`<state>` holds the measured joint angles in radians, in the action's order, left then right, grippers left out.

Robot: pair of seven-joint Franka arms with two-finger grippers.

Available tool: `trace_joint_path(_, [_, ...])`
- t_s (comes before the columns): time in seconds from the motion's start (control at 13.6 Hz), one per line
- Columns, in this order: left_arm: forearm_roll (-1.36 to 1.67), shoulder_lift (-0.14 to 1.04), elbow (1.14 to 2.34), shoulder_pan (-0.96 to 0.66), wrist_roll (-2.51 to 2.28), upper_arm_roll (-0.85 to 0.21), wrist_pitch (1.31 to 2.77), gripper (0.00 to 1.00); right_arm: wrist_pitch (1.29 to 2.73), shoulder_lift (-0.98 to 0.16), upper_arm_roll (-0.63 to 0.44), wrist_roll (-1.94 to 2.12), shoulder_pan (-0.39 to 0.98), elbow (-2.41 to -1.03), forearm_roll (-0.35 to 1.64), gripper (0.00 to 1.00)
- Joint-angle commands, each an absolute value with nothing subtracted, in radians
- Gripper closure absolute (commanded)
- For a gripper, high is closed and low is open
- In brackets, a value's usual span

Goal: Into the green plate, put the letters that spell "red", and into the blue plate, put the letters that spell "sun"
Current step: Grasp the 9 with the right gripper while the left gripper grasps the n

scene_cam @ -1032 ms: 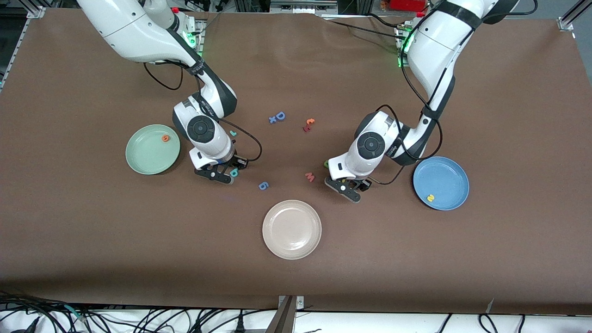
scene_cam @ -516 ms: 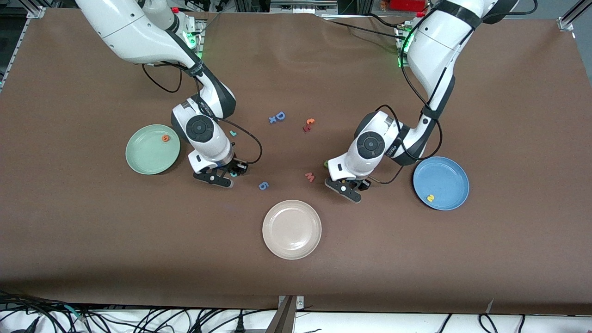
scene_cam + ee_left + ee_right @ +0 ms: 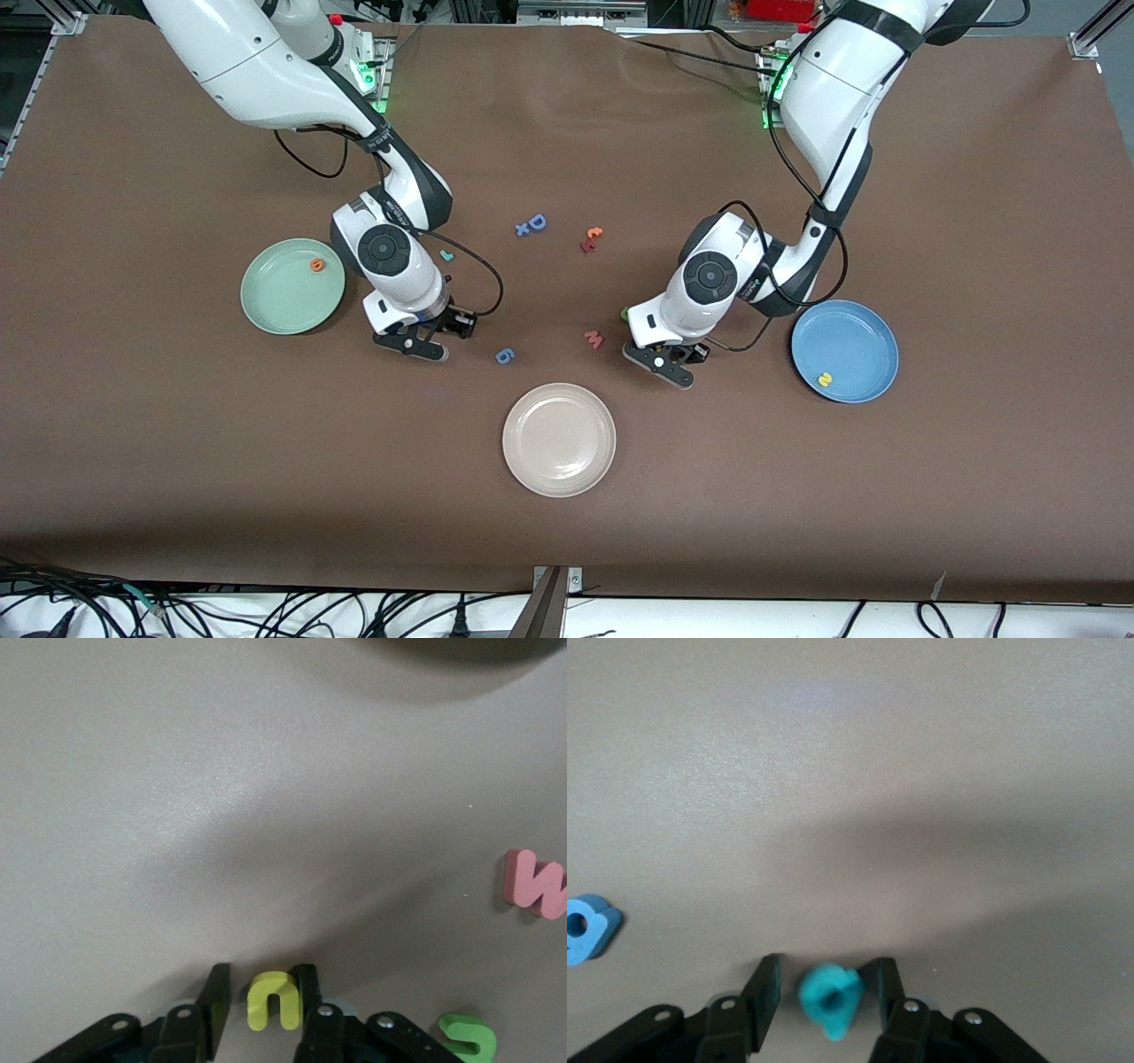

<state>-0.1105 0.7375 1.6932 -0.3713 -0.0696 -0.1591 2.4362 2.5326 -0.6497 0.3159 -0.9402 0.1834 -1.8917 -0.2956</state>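
The u (image 3: 275,1001) lies flat on the table (image 3: 797,496), and my left gripper (image 3: 671,361) is down over it between the w (image 3: 594,338) and the blue plate (image 3: 864,337). Its fingers (image 3: 218,988) stand narrowly apart, one on each side of the letter, one touching it and the other just clear. That is a stance for a pinch, not a pinch yet, I judge. The s (image 3: 468,1036) waits just beside it. The n (image 3: 825,379) is already in the blue plate.

My right gripper (image 3: 434,341) is low over the table between the green plate (image 3: 266,310) and the g (image 3: 504,355). Its fingers (image 3: 766,979) are spread, with the d (image 3: 831,999) loose between them and a gap on both sides. I hold nothing there.

The e (image 3: 316,264) lies in the green plate. The r (image 3: 447,255) lies on the table beside my right arm, farther from the front camera than the d. So each word has one letter home and two to go.
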Motion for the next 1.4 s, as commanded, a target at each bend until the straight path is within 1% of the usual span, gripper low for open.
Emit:
trace_joint_path(0.0, [-0.143, 0.739, 1.695, -0.385, -0.103, -0.156, 2.434, 0.63, 2.539, -0.673, 0.322, -0.951, 0.176, -1.871, -0.321, 0.47])
trace_joint_path(0.07, [-0.143, 0.739, 1.694, -0.385, -0.103, -0.158, 2.433, 0.67, 2.537, -0.673, 0.322, -0.951, 0.176, -1.873, -0.319, 0.48])
trace_joint_path(0.15, [-0.143, 0.738, 1.694, -0.384, -0.103, -0.158, 2.431, 0.67, 2.537, -0.673, 0.322, -0.953, 0.176, -1.873, -0.321, 0.5])
trace_joint_path(0.37, [-0.143, 0.73, 1.692, -0.38, -0.103, -0.158, 2.422, 0.7, 2.536, -0.673, 0.322, -0.956, 0.176, -1.875, -0.319, 0.74])
trace_joint_path(0.44, [-0.143, 0.729, 1.69, -0.379, -0.103, -0.158, 2.421, 0.7, 2.536, -0.673, 0.322, -0.957, 0.176, -1.875, -0.319, 0.78])
trace_joint_path(0.59, [-0.143, 0.729, 1.69, -0.377, -0.103, -0.158, 2.421, 0.73, 2.533, -0.673, 0.322, -0.96, 0.175, -1.873, -0.319, 0.89])
trace_joint_path(0.81, [-0.143, 0.726, 1.69, -0.376, -0.101, -0.158, 2.421, 0.75, 2.525, -0.666, 0.322, -0.947, 0.163, -1.875, -0.318, 0.89])
trace_joint_path(1.11, [-0.143, 0.715, 1.677, -0.368, -0.094, -0.158, 2.379, 0.76, 2.326, -0.571, 0.328, -0.867, 0.095, -1.871, -0.29, 0.89])
trace_joint_path(1.33, [-0.144, 0.686, 1.672, -0.351, -0.091, -0.156, 2.33, 0.76, 2.183, -0.484, 0.322, -0.659, 0.037, -1.874, -0.146, 0.89])
